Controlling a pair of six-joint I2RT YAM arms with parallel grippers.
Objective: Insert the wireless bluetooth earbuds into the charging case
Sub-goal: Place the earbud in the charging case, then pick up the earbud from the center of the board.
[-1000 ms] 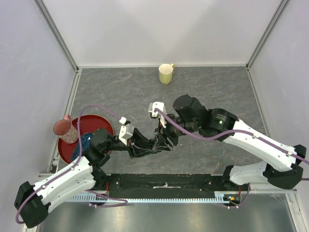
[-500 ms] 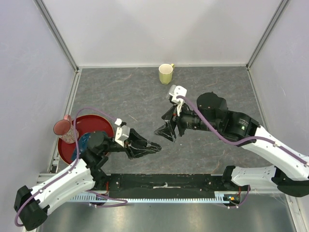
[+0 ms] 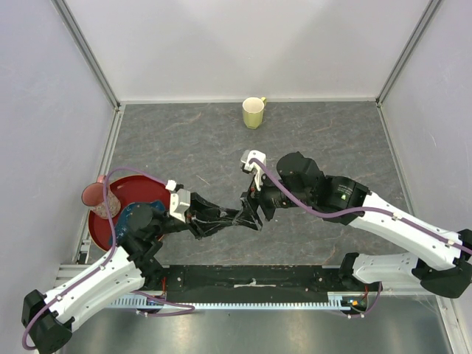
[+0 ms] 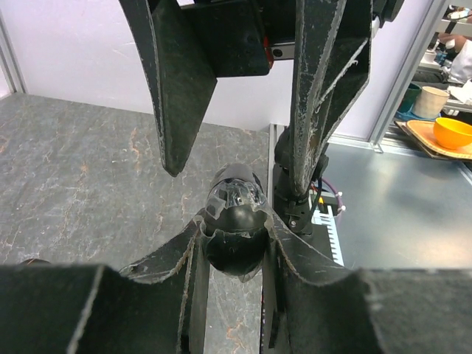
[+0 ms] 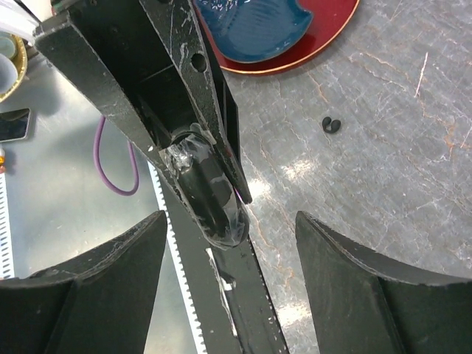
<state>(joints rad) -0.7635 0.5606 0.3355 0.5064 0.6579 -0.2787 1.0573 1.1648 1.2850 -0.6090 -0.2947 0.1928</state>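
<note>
The left end effector [image 4: 234, 221] is clamped tight on the charging case [image 4: 234, 251], held above the counter [image 5: 383, 147]. The right end effector [image 5: 230, 225] hangs spread wide astride it, holding nothing. One earbud [image 5: 332, 125] lies on the counter, at about two o'clock from the case in the right wrist view. If those fingers close off-centre, I reckon they could twist the glossy case out of its pinch.

The white-shelled arms [image 3: 103, 276] have black joints, purple cables [image 5: 96, 158] and scuffed black fingers [image 5: 88, 287].
</note>
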